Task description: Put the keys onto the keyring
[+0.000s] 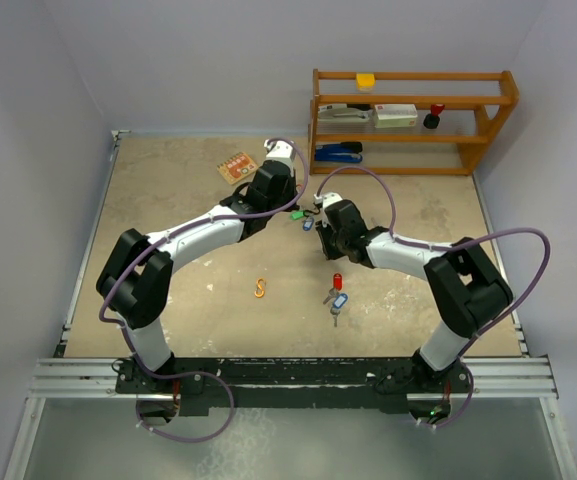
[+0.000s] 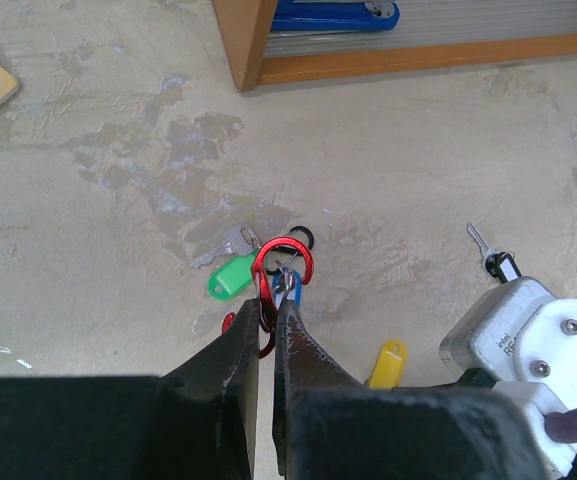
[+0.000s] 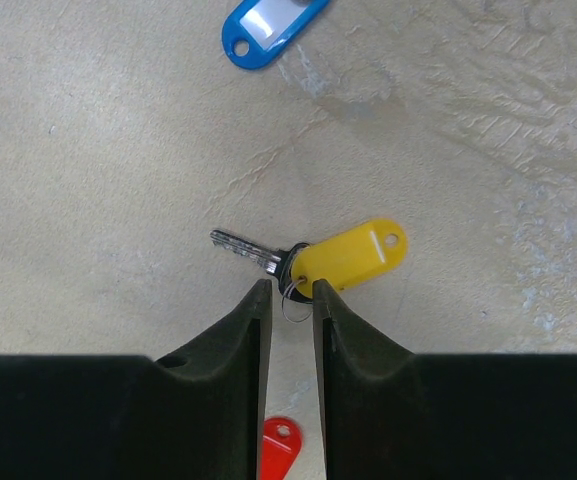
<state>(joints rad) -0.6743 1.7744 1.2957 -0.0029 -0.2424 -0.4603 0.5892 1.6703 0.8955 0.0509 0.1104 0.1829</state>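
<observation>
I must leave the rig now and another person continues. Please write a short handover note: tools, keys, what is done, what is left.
Left tool: shut on the red clip, well above the table.
Right tool: fingers on either side of the ring of the yellow-tag key; I cannot confirm the grip.
Green-tag key lies on the table below the red clip; not threaded.
A red-tag key and a blue-tag key lie loose nearer the bases.
Done: nothing certain.
Left: thread every key onto the clip.
</observation>
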